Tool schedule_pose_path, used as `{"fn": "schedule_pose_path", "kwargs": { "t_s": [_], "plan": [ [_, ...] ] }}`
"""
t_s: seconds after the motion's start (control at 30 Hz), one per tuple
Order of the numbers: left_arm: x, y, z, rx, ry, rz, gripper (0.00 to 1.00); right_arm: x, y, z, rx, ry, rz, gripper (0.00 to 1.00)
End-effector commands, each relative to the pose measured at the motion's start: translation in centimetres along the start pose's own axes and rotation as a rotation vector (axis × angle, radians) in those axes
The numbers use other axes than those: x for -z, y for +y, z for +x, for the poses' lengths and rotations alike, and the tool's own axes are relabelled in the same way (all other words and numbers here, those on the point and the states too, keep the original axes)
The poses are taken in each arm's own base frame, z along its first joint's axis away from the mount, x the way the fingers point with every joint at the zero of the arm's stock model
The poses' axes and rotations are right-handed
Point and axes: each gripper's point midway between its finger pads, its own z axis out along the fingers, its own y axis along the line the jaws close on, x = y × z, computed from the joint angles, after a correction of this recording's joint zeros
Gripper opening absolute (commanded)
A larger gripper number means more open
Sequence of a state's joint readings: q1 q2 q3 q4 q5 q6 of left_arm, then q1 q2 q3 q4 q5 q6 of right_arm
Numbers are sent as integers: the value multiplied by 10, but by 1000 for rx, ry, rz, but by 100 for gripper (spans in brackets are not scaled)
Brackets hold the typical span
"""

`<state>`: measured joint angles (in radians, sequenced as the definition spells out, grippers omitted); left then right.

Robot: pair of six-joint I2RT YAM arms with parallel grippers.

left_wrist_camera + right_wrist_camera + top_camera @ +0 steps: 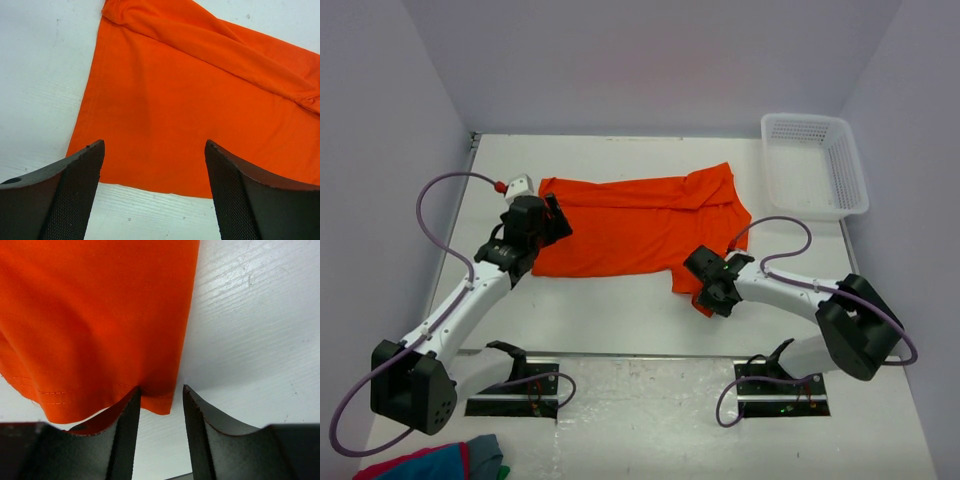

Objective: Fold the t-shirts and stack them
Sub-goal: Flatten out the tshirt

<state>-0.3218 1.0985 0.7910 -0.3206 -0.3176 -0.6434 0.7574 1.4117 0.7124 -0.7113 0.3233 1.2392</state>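
the white table point(620, 325) carries everything, and the orange t-shirt point(630, 225) is the biggest thing on it: it lies flat in the middle of the table, a little toward the far edge, its long axis running left to right, with a fold ridge along its far side and a sleeve flap hanging down toward the near edge at its right end. a white mesh basket point(804, 118) sits in the far right corner, well apart from the shirt, and a red, blue and grey cloth bundle point(440, 462) pokes in at the near left corner (not part of this job, by the look of it). the left gripper point(154, 143) hovers over the shirt's left end with its jaws spread wide and nothing between them; in its wrist view the shirt's near left corner lies behind the left finger and its near edge crosses between the fingers, below the tips, the cloth stretching away to the right. the right gripper point(160, 390) is down at the sleeve flap on the right end, jaws standing narrow but with a gap showing, one finger point(125, 425) touching the stitched hem corner, which sits partly between the two; it does not look pinched yet. so each arm has its own end of the shirt, the cloth lying between and beyond them, and the right is the nearer to a hold. my guess is that the next move depends on both getting near-side corners so the fold can go across the long axis.
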Motion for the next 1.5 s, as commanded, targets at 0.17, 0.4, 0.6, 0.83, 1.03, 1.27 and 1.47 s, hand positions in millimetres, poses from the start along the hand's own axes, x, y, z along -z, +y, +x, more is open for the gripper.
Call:
{"fn": "schedule_pose_path", "kwargs": {
  "t_s": [0.17,0.4,0.6,0.83,1.03,1.27,1.47],
  "plan": [
    [5,0,-5,-2,-42,23,81,-18,-6,16,-47,21,53,21],
    [-2,10,9,-17,-8,-16,81,-13,-3,12,-52,-22,50,0],
    [-8,28,30,-25,84,-124,82,2,5,-9,-14,-117,33,0],
    [-13,45,55,-30,187,-219,79,28,23,-33,55,-203,-60,0],
    [-13,73,72,-7,242,-319,70,29,19,-29,81,-206,-123,0],
    [-16,104,81,17,271,-414,62,24,18,-20,99,-182,-157,0],
    [-24,113,87,39,305,-425,61,26,16,-20,99,-185,-172,0]
  ]
}}
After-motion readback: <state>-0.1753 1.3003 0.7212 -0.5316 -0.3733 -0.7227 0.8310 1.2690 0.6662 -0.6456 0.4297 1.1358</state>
